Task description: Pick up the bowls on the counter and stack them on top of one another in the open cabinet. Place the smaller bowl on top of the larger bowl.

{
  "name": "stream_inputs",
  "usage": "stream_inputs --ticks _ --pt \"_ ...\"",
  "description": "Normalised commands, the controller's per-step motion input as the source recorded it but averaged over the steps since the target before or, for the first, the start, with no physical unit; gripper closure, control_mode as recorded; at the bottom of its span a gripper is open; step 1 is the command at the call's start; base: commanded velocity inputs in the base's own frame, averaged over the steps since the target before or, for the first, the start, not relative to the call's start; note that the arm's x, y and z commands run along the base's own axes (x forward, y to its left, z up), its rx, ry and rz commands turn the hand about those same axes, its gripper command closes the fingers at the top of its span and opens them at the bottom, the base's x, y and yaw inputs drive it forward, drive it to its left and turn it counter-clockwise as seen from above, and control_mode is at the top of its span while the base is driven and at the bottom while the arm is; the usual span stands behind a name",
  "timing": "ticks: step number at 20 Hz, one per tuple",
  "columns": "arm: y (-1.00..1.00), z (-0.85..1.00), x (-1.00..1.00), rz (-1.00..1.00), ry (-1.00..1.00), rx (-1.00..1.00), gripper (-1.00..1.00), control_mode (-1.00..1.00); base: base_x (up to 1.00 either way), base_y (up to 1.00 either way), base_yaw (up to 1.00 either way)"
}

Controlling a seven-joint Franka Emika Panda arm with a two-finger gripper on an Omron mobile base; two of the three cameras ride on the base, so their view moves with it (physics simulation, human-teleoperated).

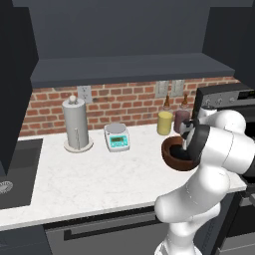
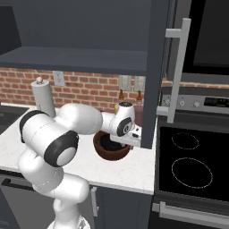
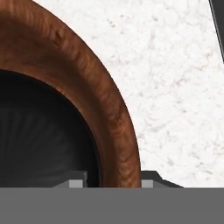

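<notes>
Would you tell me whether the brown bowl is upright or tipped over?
Upright: the brown bowl sits on the counter with its dark inside facing up, rim level.

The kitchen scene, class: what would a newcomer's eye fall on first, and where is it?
First, the big white robot arm reaching over the white counter to a reddish-brown bowl near the counter's right end, beside the stove. In the hand view the gripper straddles the bowl's rim, one fingertip inside and one outside. Behind runs a red brick wall, with a paper towel holder and a small scale before it.
</notes>
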Motion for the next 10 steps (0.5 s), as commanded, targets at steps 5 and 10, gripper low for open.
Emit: stream_inputs --ticks 5,10 --pt "0.0 0.05 0.0 0.0 0.0 -0.02 1.0 -1.0 0.0 0.0 0.0" --pt "0.04 0.23 -0.1 0.0 -0.01 -0.03 1.0 -1.0 0.0 0.0 0.0"
